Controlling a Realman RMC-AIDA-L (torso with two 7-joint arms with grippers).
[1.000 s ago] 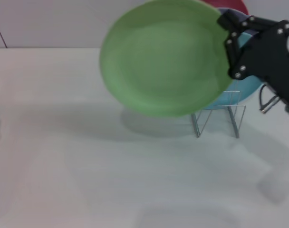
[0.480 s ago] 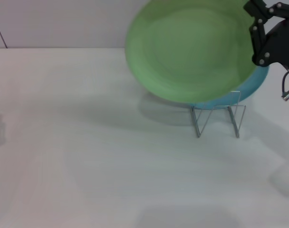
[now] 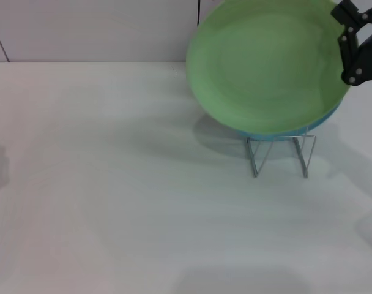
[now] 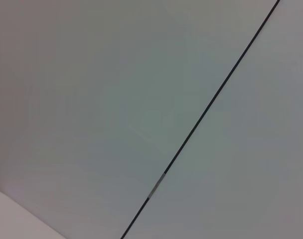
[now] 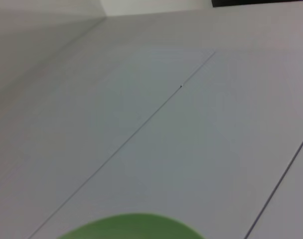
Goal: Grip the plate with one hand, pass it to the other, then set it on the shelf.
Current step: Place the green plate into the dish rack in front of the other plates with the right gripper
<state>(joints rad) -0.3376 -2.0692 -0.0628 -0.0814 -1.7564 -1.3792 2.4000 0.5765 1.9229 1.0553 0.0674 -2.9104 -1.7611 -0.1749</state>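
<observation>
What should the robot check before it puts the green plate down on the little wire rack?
1. Plate held by the right gripper: ok, it grips the right rim of the green plate, which is tilted up in the air.
2. Plate lined up over the wire rack: roughly ok, it hangs just above and in front of the loops, but not yet in them.
3. Free slot in the rack: cannot tell, a light blue plate already stands there, mostly hidden behind the green one.
4. Left arm out of the way: ok, not seen in the head view.
5. Table around the rack: ok, nothing near it.
</observation>
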